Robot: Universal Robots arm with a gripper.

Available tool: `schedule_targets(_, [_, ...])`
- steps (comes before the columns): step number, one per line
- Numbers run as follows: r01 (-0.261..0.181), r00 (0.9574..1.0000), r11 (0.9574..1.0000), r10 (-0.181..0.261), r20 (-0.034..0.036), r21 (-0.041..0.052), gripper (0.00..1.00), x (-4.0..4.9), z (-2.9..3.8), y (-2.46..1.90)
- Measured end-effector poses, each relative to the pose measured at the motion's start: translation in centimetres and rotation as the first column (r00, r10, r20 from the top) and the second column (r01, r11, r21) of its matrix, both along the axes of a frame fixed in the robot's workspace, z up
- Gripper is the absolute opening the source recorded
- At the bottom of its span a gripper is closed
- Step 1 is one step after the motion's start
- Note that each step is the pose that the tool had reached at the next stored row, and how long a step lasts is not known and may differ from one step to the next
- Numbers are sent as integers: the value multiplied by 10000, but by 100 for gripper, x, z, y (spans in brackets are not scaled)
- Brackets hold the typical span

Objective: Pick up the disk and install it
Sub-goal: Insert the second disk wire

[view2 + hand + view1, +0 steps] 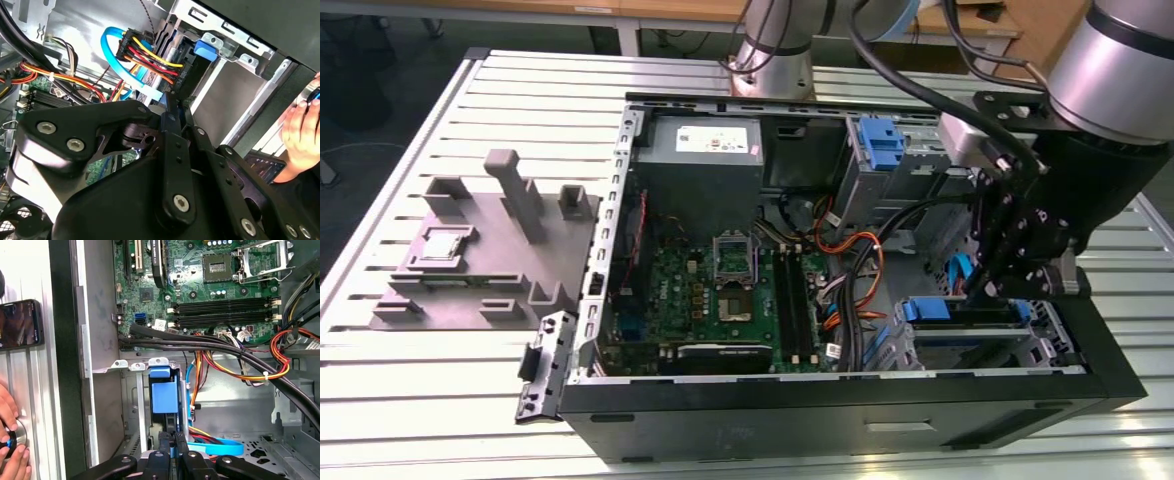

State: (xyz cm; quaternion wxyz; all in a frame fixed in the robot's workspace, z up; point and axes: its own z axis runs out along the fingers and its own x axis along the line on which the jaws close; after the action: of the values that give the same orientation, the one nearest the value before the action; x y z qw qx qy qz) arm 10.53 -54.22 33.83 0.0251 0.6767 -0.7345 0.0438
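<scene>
Mostly hidden in its bay, the disk (164, 396) sits pinched by the narrowed gripper (172, 445).

Blue, green and black inside a dark case

The black pincer (175, 450) sits just at a blue carrier (164, 396), beside a light-blue ribbon cable (220, 446). Beyond it lies the green board (200, 285) with black slots, crossed by black cables (210, 342) and red, yellow and orange wires (150, 57). The case (854, 415) is black; the ribbed surface (440, 400) is pale grey-white, bearing a grey fixture (480, 250).
</scene>
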Motion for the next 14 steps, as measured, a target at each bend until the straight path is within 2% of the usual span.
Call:
schedule_targets(9, [-1, 10000, 9996, 1, 0, 271, 16, 7, -29, -7])
schedule_targets(14, [0, 10000, 9996, 0, 0, 285, 16, 9, -43, -13])
